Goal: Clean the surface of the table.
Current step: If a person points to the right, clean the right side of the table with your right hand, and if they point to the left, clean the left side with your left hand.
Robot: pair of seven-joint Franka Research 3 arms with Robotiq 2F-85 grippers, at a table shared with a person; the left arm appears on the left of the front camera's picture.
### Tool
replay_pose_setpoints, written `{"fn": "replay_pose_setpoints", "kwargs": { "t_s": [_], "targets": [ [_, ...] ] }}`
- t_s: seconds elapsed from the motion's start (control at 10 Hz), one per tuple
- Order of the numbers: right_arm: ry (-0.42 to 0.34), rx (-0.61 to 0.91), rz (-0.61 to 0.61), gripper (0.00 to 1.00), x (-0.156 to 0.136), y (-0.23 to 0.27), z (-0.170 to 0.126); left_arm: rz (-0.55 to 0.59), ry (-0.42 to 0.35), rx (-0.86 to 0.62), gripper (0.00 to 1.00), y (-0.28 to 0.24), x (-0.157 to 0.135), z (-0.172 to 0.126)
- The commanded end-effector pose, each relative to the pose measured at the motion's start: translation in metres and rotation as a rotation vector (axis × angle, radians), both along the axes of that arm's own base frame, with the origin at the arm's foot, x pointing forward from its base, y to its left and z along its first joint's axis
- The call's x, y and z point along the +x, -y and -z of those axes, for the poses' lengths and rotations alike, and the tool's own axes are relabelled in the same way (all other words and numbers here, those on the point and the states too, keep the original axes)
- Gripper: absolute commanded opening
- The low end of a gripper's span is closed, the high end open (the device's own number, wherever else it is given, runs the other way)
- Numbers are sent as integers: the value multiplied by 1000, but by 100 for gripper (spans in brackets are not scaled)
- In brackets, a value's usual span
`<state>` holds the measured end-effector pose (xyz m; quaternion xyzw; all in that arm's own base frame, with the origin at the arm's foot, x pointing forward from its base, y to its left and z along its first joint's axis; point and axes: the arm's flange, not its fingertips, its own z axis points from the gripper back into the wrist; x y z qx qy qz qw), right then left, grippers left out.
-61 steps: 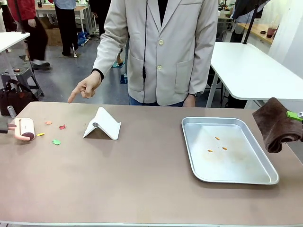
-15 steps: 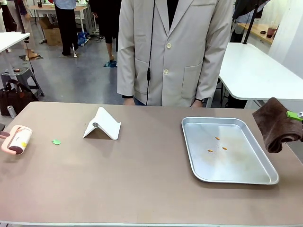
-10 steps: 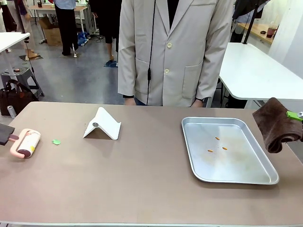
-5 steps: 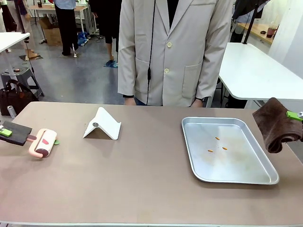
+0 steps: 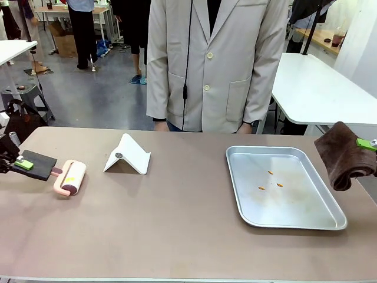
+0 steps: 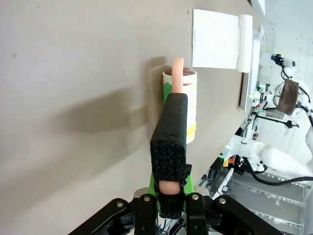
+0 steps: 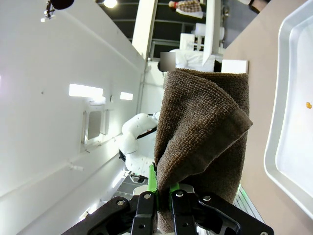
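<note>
Lint roller (image 5: pixel 70 177) moved right across table (image 5: pixel 177 230), left tool (image 5: pixel 23 164) gripping it

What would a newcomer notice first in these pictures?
The left gripper holds a pink lint roller on the table at its left. The right gripper holds a brown cloth up at the right edge, beside a steel tray with orange crumbs. A person stands opposite.

Matte brownish-taupe table (image 5: pixel 177 224). The roller (image 5: pixel 70 177) I hold is pink, with a white and yellow label and a black foam handle (image 5: pixel 39 164). White stand (image 5: pixel 127 155). Shiny silver tray (image 5: pixel 294 206) with orange specks (image 5: pixel 270 173). My cloth (image 5: pixel 344 156) is dark brown. The person's jacket (image 5: pixel 224 71) is beige.
</note>
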<state>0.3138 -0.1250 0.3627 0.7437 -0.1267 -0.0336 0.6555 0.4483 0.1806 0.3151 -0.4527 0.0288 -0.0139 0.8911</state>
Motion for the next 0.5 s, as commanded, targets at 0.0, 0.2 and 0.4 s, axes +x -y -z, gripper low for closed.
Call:
{"fn": "replay_pose_setpoints", "kwargs": {
  "t_s": [0.0, 0.2, 0.4],
  "targets": [
    [13, 7, -8, 0, -1, -1, -5, -7, -12, 44, 21, 19, -1, 18],
    [13, 7, -8, 0, -1, -1, -5, 0, 9, 5, 21, 26, 0, 13],
    [13, 7, -8, 0, -1, -1, -5, 5, 33, -64, 21, 14, -3, -5]
  ]
}}
